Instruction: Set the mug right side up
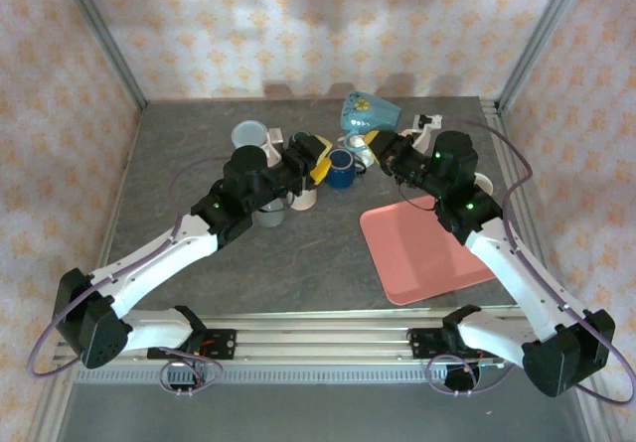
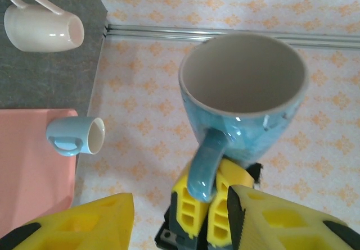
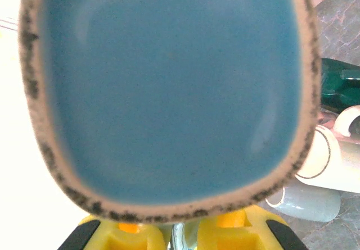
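Jaws on the right arm [image 1: 467,214] stand clenched on the handle [image 2: 202,166] of the teal mug [image 2: 242,92], held sideways just beyond them. Jaws on the left arm [image 1: 189,243] stand released, facing its mouth. Advise rolling the mouth upward before lowering to the desk [image 1: 298,253].

Covered, cropped, blurred

At the right wrist the mug [image 3: 169,92] shows a blurred base that blocks most things behind it, and a dark green thing [image 3: 340,87] is too cropped to name. From above, the left arm [image 1: 248,189] partly covers a pale mug [image 1: 246,134], and the right arm [image 1: 467,204] overlaps the tray [image 1: 417,253].
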{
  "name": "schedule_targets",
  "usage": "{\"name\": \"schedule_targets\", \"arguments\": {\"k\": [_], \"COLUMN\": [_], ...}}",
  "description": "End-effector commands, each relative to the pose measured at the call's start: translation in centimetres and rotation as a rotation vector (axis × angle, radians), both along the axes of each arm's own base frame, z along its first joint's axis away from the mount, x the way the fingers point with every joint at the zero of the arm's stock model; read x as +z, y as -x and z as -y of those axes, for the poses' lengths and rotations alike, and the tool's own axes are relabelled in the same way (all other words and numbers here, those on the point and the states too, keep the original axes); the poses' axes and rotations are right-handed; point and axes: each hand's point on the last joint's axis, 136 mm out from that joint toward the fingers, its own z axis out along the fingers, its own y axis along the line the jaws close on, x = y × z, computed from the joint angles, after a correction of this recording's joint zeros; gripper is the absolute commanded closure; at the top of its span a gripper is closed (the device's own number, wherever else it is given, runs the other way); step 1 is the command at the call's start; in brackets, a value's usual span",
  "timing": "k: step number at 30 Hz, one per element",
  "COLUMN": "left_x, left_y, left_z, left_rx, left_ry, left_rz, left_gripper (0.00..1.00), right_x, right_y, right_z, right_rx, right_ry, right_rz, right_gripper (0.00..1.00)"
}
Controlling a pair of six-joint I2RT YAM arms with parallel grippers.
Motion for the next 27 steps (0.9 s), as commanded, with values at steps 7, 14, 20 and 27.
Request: {"name": "schedule_targets", "arguments": {"k": [7,14,20,27], "left_x": [4.2,4.4,3.5,3.0], "left_y": [0.0,-0.1,-0.3,-0.5], "left_z": [1.9,2.6,3.2,4.1], "left_rx": [-0.028,-0.038,-0.049,-0.072], "left_ry": [0.077,0.064,0.044,0.027], "left_rz": [0.095,0.097,0.075,0.051], "left_gripper": [0.54,0.54,0.54,0.55], "right_x": [3.1,3.4,3.6,3.5], "right_y": [1.5,1.7,1.7,1.7], "right_z": [0.2,0.2,0.0,-0.1], "right_rx": [0.023,0.027,0.034,0.040], "right_ry": [-0.047,-0.068,-0.096,-0.115], "right_rz": [0.072,0.066,0.053,0.044], "right_gripper": [1.00,1.00,1.00,1.00]}}
